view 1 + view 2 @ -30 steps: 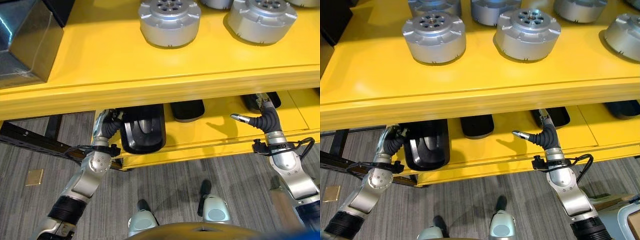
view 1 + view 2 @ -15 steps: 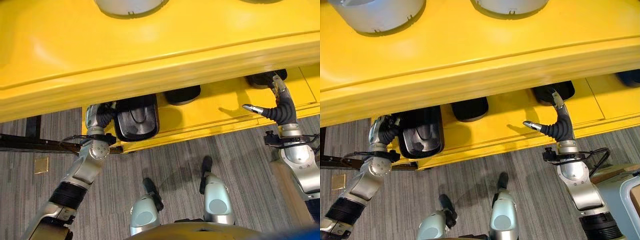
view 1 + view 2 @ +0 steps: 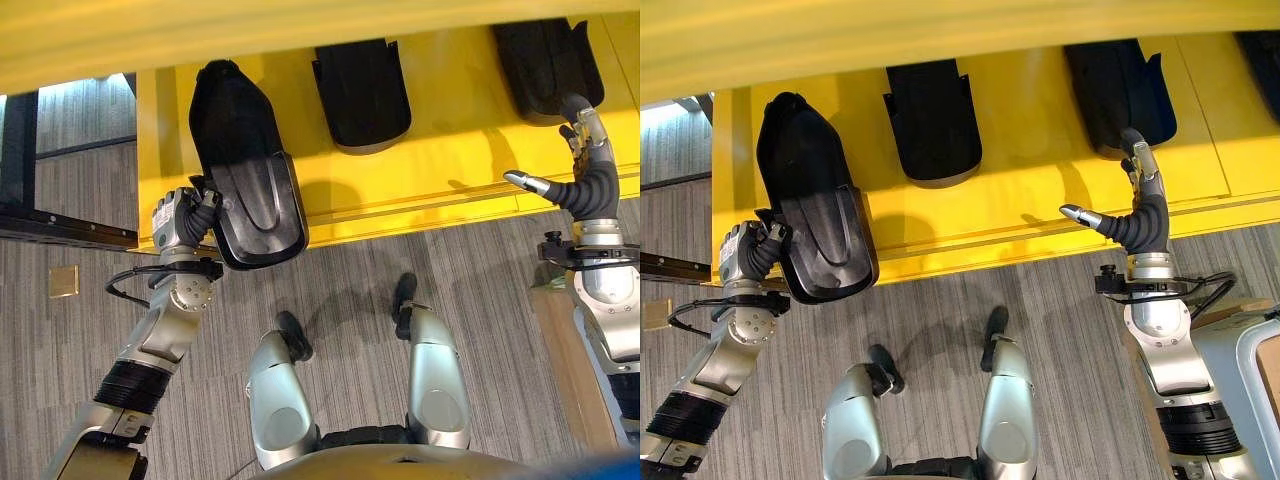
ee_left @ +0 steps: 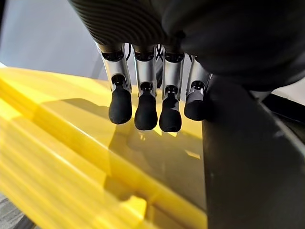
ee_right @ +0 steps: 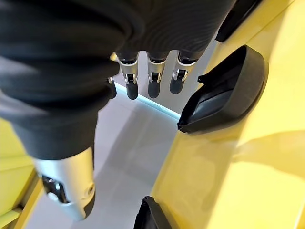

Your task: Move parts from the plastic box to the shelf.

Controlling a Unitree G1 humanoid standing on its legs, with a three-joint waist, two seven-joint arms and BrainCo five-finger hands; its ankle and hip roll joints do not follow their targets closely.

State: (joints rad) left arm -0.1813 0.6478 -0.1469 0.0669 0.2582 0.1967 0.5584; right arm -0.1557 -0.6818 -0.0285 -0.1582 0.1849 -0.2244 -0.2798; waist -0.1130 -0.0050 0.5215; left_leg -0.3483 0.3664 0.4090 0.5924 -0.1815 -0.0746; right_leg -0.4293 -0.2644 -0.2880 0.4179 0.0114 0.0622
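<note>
**Left hand grips a black moulded part at the front edge of the yellow shelf**

The left hand (image 3: 183,218) is curled round the near left edge of a long black moulded plastic part (image 3: 245,185), which lies lengthwise on the lower yellow metal shelf (image 3: 440,150) with its wide scooped end sticking out past the shelf's front lip, over the grey striped carpet floor (image 3: 350,290). In the left wrist view the dark fingertips (image 4: 145,112) hang just above the yellow surface, with the part's dark side wall (image 4: 248,157) right beside them.

Three more black moulded parts lie farther back on the same shelf: a middle one (image 3: 362,92), a right-hand one (image 3: 545,58) and another farther to the right, well apart from each other.

The right hand (image 3: 1140,215) is raised over the shelf's front edge, just in front of the right-hand part, holding nothing. Its fingers are straight and its thumb (image 3: 1080,214) juts out sideways; in the right wrist view that part (image 5: 224,90) lies just past the fingertips (image 5: 155,86), not touching them.

A small tan square (image 3: 63,281) lies on the floor to the left.
</note>
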